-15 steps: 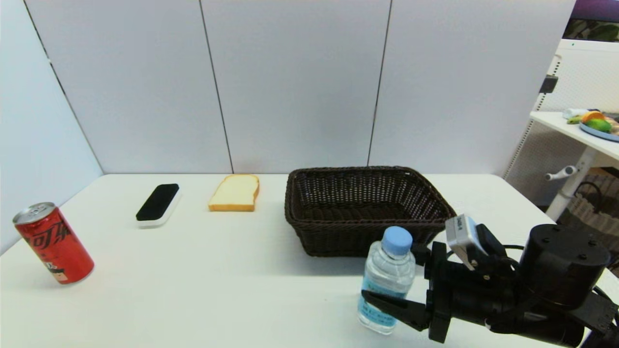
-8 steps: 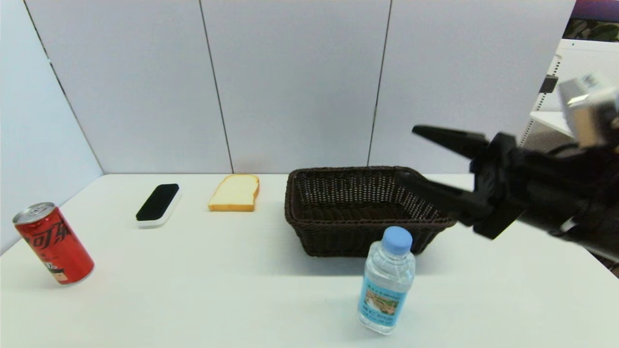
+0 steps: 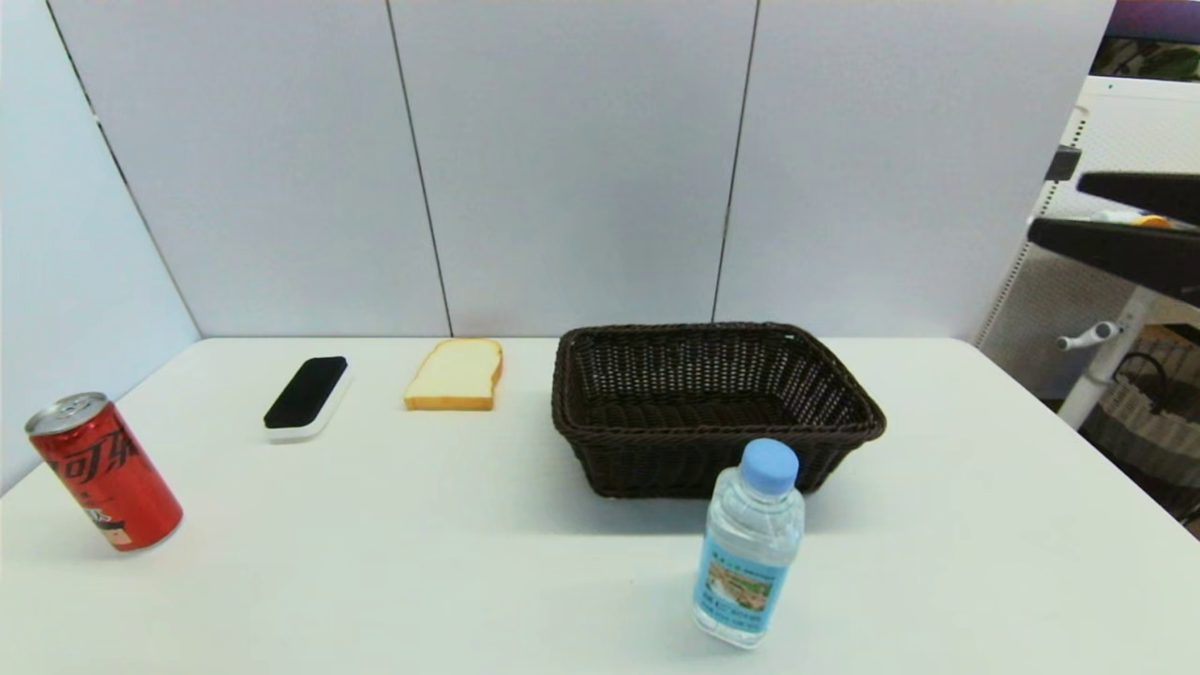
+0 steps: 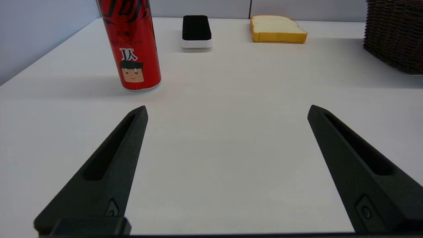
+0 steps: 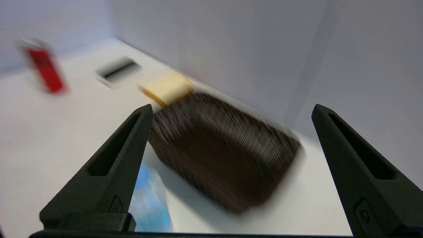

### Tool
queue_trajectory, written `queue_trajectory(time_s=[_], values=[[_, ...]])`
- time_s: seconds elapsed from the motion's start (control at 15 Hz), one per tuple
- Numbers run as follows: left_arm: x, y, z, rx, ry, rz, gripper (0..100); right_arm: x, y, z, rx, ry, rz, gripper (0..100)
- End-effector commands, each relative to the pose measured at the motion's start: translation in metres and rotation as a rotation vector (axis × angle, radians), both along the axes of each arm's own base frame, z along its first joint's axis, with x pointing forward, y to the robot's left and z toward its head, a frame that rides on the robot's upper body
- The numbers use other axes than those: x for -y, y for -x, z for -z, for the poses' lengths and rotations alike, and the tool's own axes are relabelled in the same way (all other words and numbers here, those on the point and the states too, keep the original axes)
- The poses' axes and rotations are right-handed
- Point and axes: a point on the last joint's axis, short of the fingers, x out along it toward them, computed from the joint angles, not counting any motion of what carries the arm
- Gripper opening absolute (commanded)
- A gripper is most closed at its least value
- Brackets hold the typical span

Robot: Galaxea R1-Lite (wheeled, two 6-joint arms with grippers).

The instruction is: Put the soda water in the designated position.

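table [image 3: 375, 562] white – grey panel walls [image 3: 562, 169] behind.

both end effectors sporting long matte black tapered fingers [image 4: 109, 172], slotted recess down each, small screw near base

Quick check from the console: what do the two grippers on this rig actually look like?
Both alike: the left gripper and right gripper each carry two long matte black fingers, wedge-shaped, tapering to points, each with a recessed slot along it and a small screw near the base.
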Motion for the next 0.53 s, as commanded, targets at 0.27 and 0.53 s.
queue_trajectory(time_s=[0.27,0.53], values=[[0.0,0.0,0.0,-0.001,0.0,0.0,100,0.023,0.084,0.094,-0.215,0.203,0.448,100],[0.0,0.0,0.0,-0.001,0.0,0.0,100,0.027,0.125,0.156,-0.226,0.197,0.49,100]])
